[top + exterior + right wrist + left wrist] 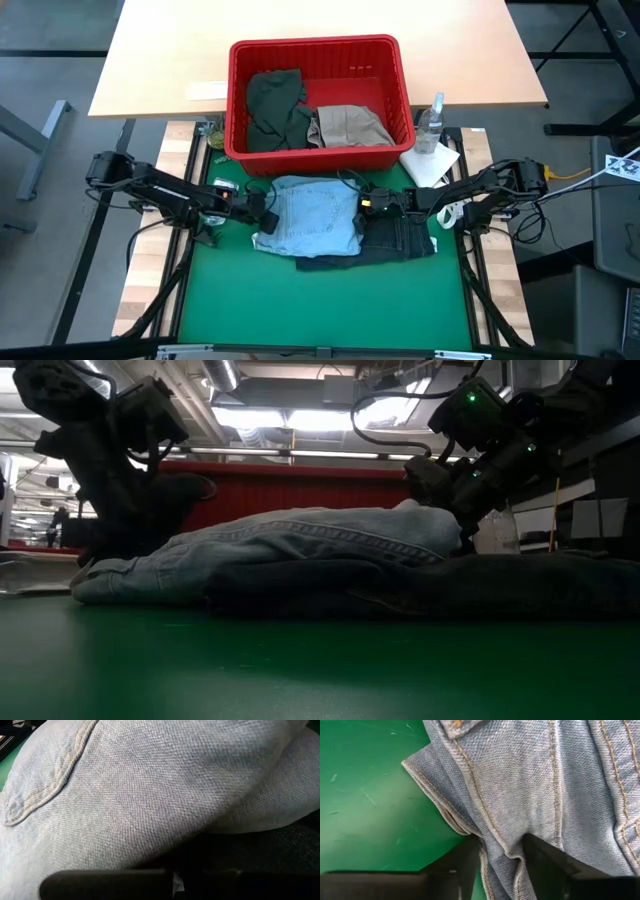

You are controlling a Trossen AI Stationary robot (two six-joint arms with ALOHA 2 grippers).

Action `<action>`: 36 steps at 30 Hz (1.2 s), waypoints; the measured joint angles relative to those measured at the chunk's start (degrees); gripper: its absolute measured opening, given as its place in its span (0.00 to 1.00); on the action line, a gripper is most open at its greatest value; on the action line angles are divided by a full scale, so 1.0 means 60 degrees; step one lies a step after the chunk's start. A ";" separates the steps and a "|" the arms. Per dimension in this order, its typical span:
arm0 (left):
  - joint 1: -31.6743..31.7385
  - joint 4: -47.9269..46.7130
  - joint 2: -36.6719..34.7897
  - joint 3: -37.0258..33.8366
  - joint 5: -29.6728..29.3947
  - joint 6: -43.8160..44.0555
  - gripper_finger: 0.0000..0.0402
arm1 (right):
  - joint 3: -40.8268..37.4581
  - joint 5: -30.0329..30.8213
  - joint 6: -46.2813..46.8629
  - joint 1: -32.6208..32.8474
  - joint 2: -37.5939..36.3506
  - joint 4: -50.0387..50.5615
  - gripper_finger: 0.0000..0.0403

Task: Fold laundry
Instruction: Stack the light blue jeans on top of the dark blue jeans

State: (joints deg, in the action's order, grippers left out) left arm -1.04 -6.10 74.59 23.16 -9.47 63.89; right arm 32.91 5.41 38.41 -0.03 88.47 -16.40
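The light blue denim (305,215) lies bunched on the green mat (320,310), partly on top of the dark navy jeans (398,240). My left gripper (262,212) is at the denim's left edge, shut on a hem fold there. My right gripper (372,203) is at the denim's right edge, over the navy jeans, and it is shut. In the low view the denim (300,540) humps up toward the right gripper (452,510). A dark olive green piece (272,108) and a beige khaki piece (348,126) lie in the red basket (318,50). My left gripper pinches a puckered, seamed fold at the denim's left edge (506,855) between its two fingers (465,867). It comes slanting down from the table's left. The rest of the denim lies on the mat and on the jeans. My right gripper is shut at the denim's right edge, slanting down from the table's right. A pale sliver of cloth (177,882) shows between its fingertips. The denim bulges up over the fingers and hides the rest of the hold.
The red basket stands at the mat's far edge. A clear spray bottle (432,122) and a white cloth (430,162) sit at the far right. The mat's near half is bare green. A wooden table (160,60) lies beyond the basket.
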 joint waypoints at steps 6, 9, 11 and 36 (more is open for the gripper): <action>0.0000 0.0324 0.0233 0.0000 0.0000 -0.0062 0.22 | 0.0000 -0.0003 -0.0203 0.0000 0.0000 -0.0004 0.04; 0.0004 0.0753 0.0275 -0.0006 0.0000 -0.0321 0.13 | 0.0000 -0.0113 -0.0204 0.0000 0.0000 -0.0013 0.04; 0.0007 0.0908 0.0170 -0.0029 0.0099 -0.0349 0.08 | 0.0000 -0.0250 -0.0207 0.0000 0.0000 -0.0146 0.04; 0.0004 0.1131 -0.2710 0.0004 0.1168 0.0034 0.05 | 0.0007 -0.0849 0.0302 0.0007 -0.0149 -0.3590 0.04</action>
State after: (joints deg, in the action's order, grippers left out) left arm -1.02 0.69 58.33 23.18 -2.47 64.09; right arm 32.95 0.32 40.23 0.01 87.57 -37.94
